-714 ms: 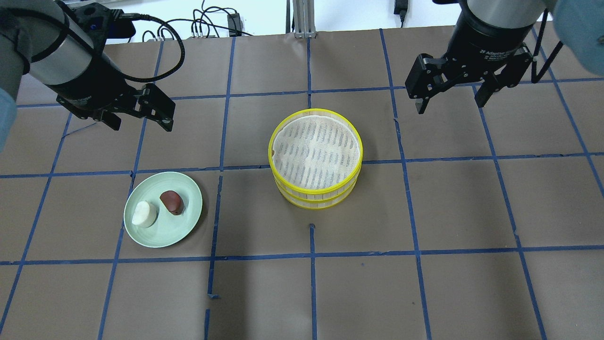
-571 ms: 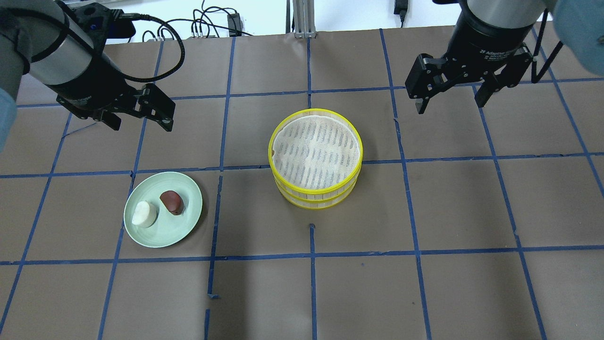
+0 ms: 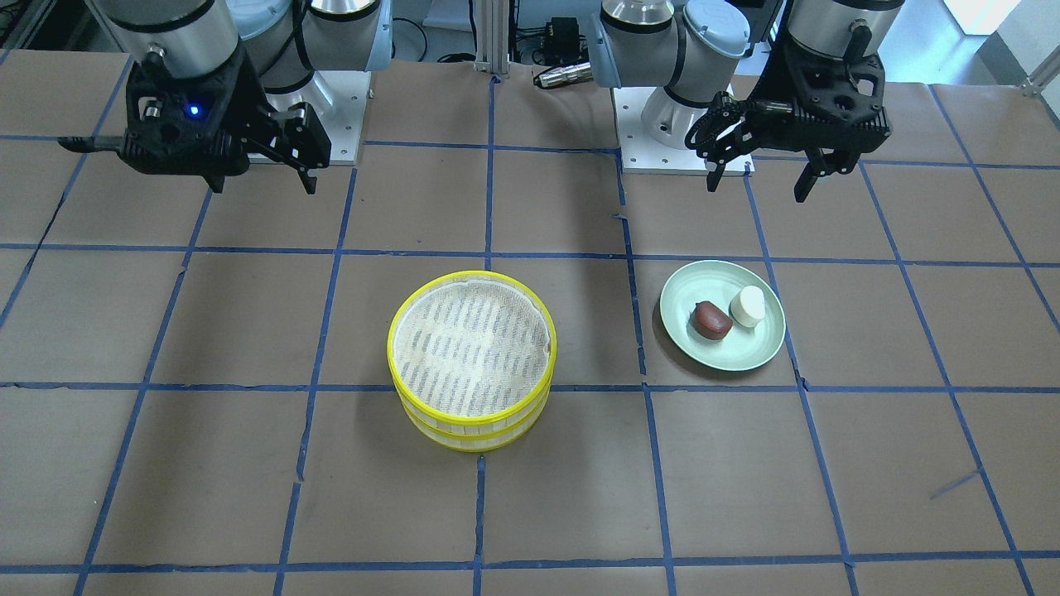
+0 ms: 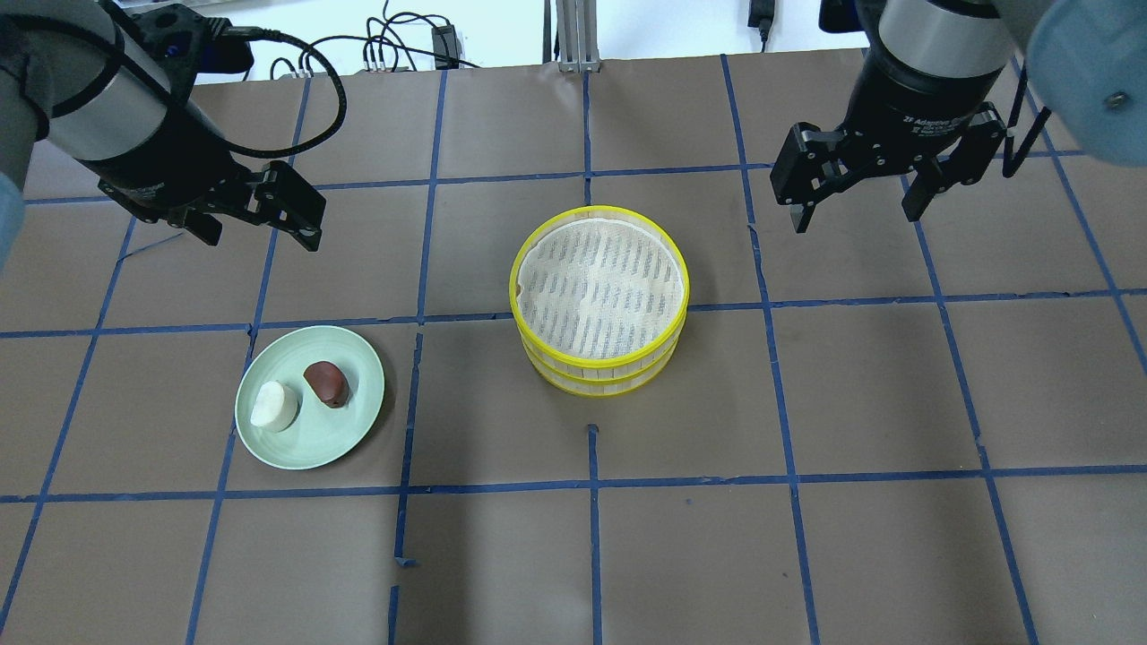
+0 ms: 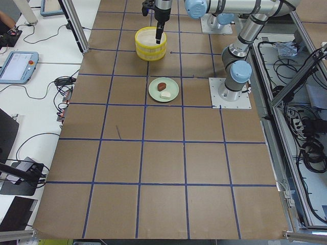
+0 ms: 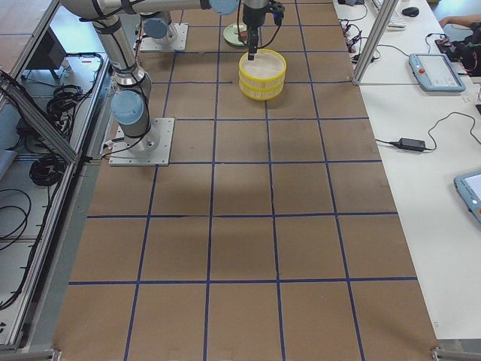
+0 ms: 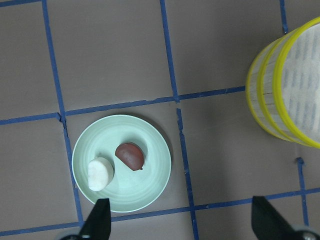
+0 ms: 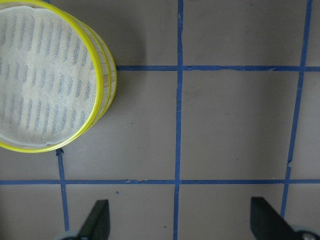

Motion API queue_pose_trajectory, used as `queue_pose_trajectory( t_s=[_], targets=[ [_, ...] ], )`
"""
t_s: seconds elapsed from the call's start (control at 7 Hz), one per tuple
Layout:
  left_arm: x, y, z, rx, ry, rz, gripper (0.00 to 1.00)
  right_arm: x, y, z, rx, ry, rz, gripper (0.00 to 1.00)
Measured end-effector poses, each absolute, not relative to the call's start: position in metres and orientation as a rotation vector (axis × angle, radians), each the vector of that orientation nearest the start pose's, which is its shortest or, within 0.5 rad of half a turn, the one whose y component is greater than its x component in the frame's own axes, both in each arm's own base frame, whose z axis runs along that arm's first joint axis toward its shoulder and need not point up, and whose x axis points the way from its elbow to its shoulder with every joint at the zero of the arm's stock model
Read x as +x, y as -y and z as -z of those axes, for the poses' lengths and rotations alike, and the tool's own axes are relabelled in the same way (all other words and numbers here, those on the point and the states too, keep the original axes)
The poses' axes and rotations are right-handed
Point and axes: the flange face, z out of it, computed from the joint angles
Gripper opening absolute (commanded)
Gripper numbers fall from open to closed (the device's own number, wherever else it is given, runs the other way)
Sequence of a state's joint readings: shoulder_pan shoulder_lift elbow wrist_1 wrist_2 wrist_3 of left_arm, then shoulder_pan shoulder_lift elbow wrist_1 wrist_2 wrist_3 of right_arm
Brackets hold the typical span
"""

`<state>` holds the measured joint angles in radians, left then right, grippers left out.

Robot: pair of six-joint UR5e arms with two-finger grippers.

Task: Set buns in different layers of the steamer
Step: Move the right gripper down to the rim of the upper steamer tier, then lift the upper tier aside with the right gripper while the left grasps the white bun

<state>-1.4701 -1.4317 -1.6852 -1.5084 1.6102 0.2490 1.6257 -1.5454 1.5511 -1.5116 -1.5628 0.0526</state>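
Observation:
The white bun (image 4: pixel 274 406) and the reddish-brown bun (image 4: pixel 326 382) lie side by side on a pale green plate (image 4: pixel 336 436) at the front left. They also show in the left wrist view, the white bun (image 7: pixel 100 174) and the brown bun (image 7: pixel 130 156). The two steamer layers (image 4: pixel 599 300) stand stacked at the table's middle, yellow-rimmed, the top liner bare. My left gripper (image 4: pixel 258 235) is open and empty, hovering behind the plate. My right gripper (image 4: pixel 856 218) is open and empty, hovering behind and to the right of the steamer (image 8: pixel 47 75).
The table (image 4: pixel 806 403) is brown paper with a grid of blue tape. Cables (image 4: pixel 385 45) lie along the far edge. The arm bases (image 3: pixel 662 124) stand at the robot's side of the table.
Both arms have shifted slightly; the left gripper has drifted a little toward the far left, and the right wrist has turned a bit. Buns, plate and steamer have not moved.

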Motion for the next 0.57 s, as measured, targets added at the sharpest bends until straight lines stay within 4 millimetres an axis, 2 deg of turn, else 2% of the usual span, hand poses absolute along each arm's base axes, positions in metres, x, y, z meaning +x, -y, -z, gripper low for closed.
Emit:
queue_pose_trajectory(
  t_s=[0.14,0.29,0.43,0.57],
  targets=[
    [-0.061,0.450,-0.489,0.230,-3.025,0.031,0.95,0.188,0.512,-0.444,-0.007,-3.132,-0.090,1.00],
    [-0.038,0.446,-0.461,0.227,-3.010,-0.080,0.97,0.220,0.529,-0.407,-0.021,-3.137,-0.087,0.98],
    [-0.018,0.440,-0.423,0.204,-3.015,-0.181,0.98,0.240,0.543,-0.364,-0.021,-3.152,-0.097,0.98],
    [-0.003,0.437,-0.386,0.182,-3.021,-0.255,0.98,0.247,0.553,-0.327,-0.018,-3.170,-0.080,0.88]
  ],
)
